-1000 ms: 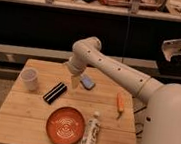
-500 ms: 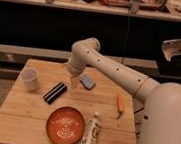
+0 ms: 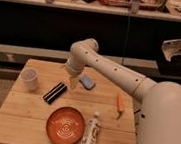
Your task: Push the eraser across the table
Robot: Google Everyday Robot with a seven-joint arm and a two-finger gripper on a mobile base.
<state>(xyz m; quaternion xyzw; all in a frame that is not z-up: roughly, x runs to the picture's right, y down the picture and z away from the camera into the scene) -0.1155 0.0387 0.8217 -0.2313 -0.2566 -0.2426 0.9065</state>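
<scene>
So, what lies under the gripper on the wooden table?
The gripper hangs over bare planks of the light-wood table, between the flat black striped eraser and the small blue-grey pad. The spot right beneath its tip is bare.

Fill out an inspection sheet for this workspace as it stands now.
Surface: light-wood table, slatted top.
Job's things: black eraser lying flat, left of the claw, not touched.
Clutter: cup, blue-grey pad, orange plate, white bottle, orange stick.
Claw: claw open, empty, pointing down between eraser and pad.
Cables: a thin one behind the table, dark ones by its right edge.
Surroundings: cluttered bench behind the table.
</scene>
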